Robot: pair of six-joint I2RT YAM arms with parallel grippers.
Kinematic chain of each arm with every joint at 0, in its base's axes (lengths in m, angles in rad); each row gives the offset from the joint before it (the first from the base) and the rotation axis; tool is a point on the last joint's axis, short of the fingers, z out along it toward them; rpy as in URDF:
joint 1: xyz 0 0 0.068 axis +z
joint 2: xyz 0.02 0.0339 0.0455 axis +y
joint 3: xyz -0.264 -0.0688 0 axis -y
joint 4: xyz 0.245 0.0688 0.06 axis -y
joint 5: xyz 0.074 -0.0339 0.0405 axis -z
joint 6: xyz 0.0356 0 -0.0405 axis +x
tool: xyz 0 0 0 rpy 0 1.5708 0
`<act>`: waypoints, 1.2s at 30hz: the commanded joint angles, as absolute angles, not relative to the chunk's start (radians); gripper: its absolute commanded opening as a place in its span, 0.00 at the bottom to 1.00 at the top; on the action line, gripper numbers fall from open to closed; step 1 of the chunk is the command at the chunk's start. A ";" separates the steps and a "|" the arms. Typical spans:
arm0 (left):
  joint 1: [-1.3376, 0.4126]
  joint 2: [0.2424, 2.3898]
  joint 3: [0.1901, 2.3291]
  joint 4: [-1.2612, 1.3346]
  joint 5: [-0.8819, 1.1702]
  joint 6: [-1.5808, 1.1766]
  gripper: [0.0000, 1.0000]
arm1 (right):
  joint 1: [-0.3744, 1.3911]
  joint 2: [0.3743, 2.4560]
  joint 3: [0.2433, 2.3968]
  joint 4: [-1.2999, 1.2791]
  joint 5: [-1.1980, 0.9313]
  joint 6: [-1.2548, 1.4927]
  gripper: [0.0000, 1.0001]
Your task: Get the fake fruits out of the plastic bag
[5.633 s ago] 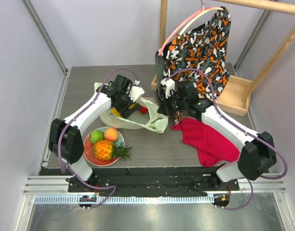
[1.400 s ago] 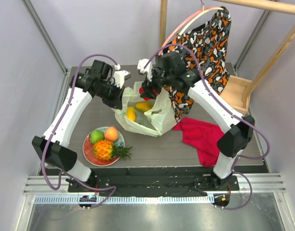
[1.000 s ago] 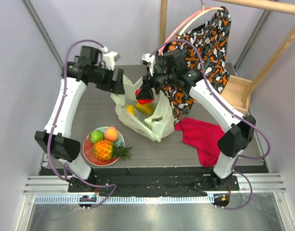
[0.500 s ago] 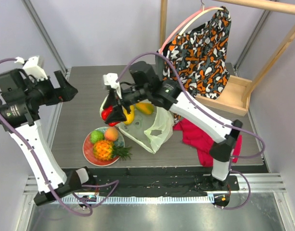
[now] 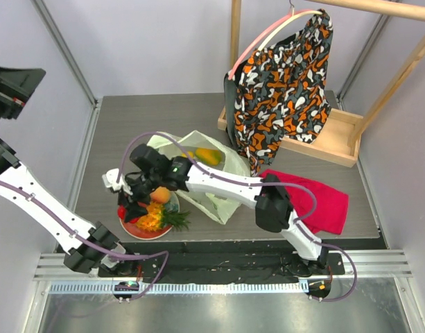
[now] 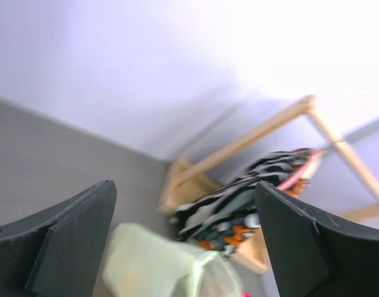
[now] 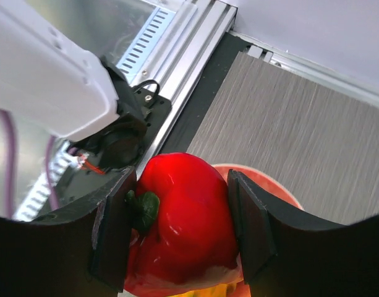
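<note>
My right gripper [image 5: 129, 207] [image 7: 183, 210] is shut on a glossy red fruit [image 7: 189, 223] [image 5: 122, 212] with a green stem, held just over the left rim of the red plate [image 5: 132, 227] [image 7: 266, 184]. An orange pineapple [image 5: 150, 217] and a peach [image 5: 160, 194] lie on that plate. The pale yellow-green plastic bag [image 5: 215, 182] [image 6: 158, 263] lies slack on the table with a yellow-orange mango [image 5: 207, 156] inside. My left gripper [image 5: 10, 87] [image 6: 186, 238] is open and empty, raised high at the far left, well away from the bag.
A red cloth [image 5: 316, 205] lies to the right of the bag. An orange-black-white garment [image 5: 281, 76] [image 6: 251, 210] hangs on a wooden rack [image 5: 326, 142] at the back right. The right arm stretches across the bag. The table's near rail [image 7: 177, 55] is close to the plate.
The right gripper carried the red fruit from above the bag leftward and down to the plate. The left gripper opened wide and swung up and left. The bag sank onto the table.
</note>
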State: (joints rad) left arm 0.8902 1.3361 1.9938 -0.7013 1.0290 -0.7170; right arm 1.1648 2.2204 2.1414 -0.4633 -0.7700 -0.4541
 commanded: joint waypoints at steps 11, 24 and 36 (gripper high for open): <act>0.911 1.328 1.924 -0.160 1.284 -1.216 1.00 | 1.261 2.359 2.163 -0.120 -0.707 -0.765 0.39; 0.910 1.310 1.873 -0.158 1.310 -1.218 1.00 | 1.281 2.396 2.027 -0.103 -0.646 -0.936 0.40; 0.910 1.275 1.787 -0.124 1.330 -1.230 1.00 | 1.296 2.408 1.933 0.033 -0.560 -0.983 0.69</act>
